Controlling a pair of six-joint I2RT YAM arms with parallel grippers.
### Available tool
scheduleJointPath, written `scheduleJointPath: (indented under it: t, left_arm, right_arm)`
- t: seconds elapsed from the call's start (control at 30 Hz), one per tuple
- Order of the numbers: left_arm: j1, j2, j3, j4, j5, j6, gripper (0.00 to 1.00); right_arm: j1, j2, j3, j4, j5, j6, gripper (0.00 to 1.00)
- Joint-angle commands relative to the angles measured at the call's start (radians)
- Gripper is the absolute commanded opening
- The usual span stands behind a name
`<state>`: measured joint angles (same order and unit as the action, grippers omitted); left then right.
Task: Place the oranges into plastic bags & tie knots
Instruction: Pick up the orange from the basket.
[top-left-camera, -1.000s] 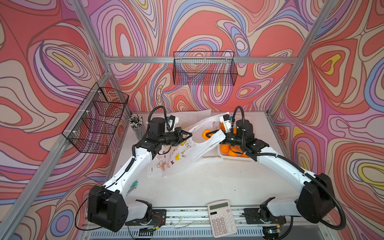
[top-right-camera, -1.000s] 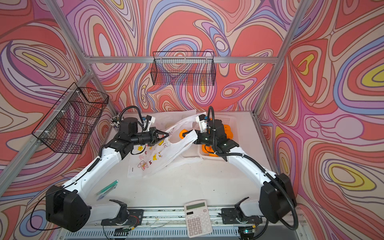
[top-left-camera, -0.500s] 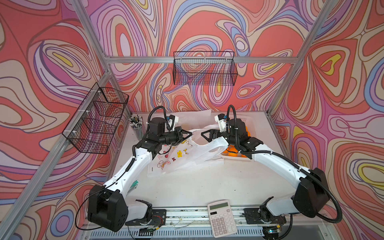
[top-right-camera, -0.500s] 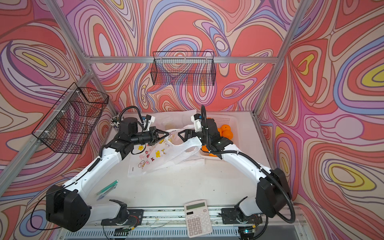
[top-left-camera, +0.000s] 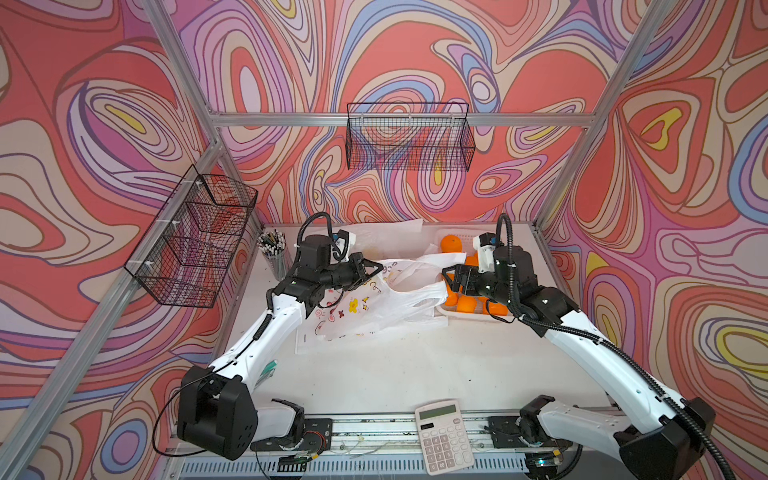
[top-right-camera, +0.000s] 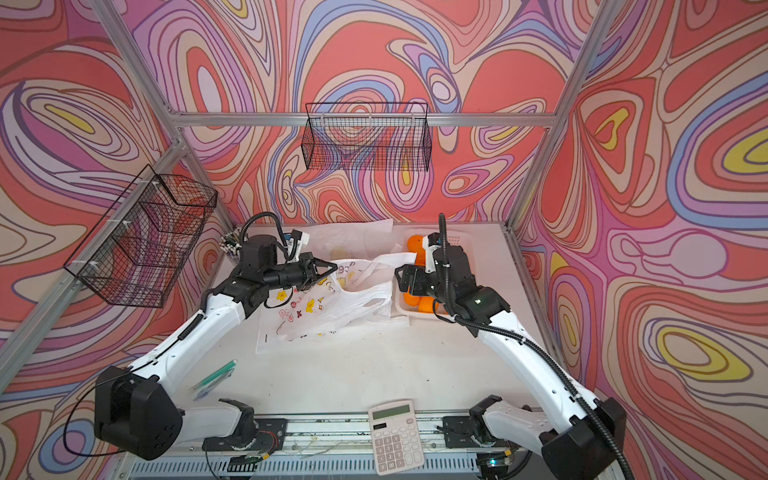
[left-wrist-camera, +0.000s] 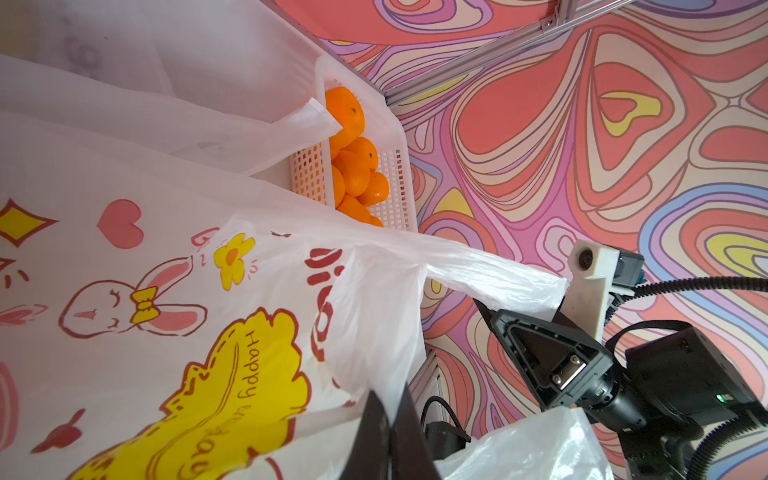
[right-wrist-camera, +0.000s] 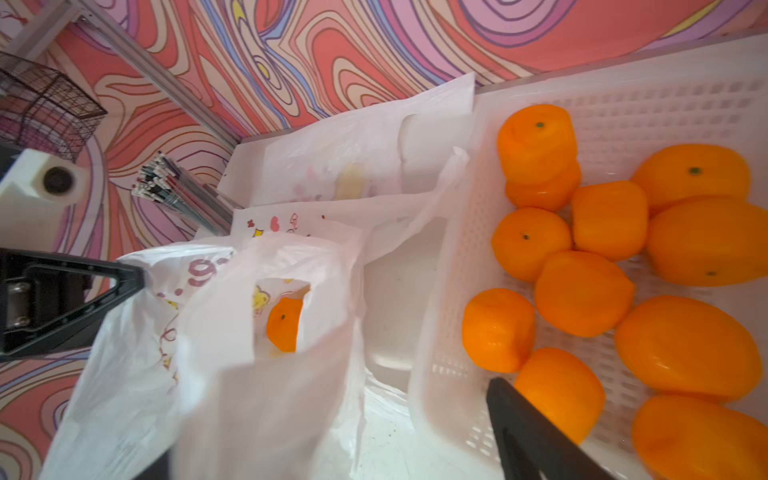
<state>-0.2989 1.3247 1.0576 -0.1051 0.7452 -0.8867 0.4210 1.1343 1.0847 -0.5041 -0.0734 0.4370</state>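
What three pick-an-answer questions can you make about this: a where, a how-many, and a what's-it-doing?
1. Where is the calculator? A) at the table's front edge B) in the air C) on the floor
2. How many oranges show inside the printed bag, right wrist view? A) none B) one C) five
3. What is the left end effector doing? A) gaping open B) shut on the printed bag C) shut on an orange
Answers: A, it lies at the near edge; B, one shows through the bag's opening; B, its jaws pinch the bag's edge.
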Motion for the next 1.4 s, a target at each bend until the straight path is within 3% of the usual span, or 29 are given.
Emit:
scheduleJointPath:
  t: [0.0, 0.1, 0.27, 0.4, 0.5, 0.67, 0.93, 1.23, 1.3, 1.37]
  left_arm:
    - [0.01, 0.005, -0.014, 0.0, -0.029, -0.005, 0.0]
    - [0.012, 0.001, -0.02, -0.005, -0.029, 0.001, 0.0]
    - [0.02, -0.014, -0.025, -0.025, -0.038, 0.012, 0.0]
    - [0.028, -0.034, -0.031, -0.042, -0.058, 0.02, 0.0]
    - [0.032, -0.044, -0.03, -0.057, -0.089, 0.027, 0.0]
    - [0.053, -0.042, -0.034, -0.046, -0.113, 0.011, 0.0]
    - [0.057, -0.033, -0.056, 0.032, -0.065, -0.037, 0.0]
    - [0.058, -0.021, -0.047, 0.022, -0.05, -0.033, 0.0]
    - [0.057, -0.018, -0.047, 0.022, -0.05, -0.033, 0.0]
    - [0.058, -0.017, -0.048, 0.02, -0.052, -0.032, 0.0]
  right_arm:
    - [-0.08, -0.002, -0.024, -0.068, 0.001, -0.048, 0.91]
    - [-0.118, 0.07, -0.011, -0.029, 0.0, -0.081, 0.91]
    - [-0.15, 0.315, 0.086, 0.09, 0.004, -0.126, 0.91]
    - [-0.183, 0.487, 0.169, 0.204, -0.089, -0.135, 0.91]
    - [-0.184, 0.536, 0.194, 0.23, -0.167, -0.143, 0.88]
    - [-0.23, 0.526, 0.123, 0.314, -0.17, -0.134, 0.91]
    - [-0.274, 0.769, 0.337, 0.252, -0.121, -0.176, 0.91]
    - [-0.273, 0.994, 0.559, 0.222, -0.161, -0.173, 0.91]
    - [-0.273, 1.024, 0.58, 0.22, -0.166, -0.167, 0.89]
    - [-0.274, 1.047, 0.593, 0.214, -0.172, -0.167, 0.81]
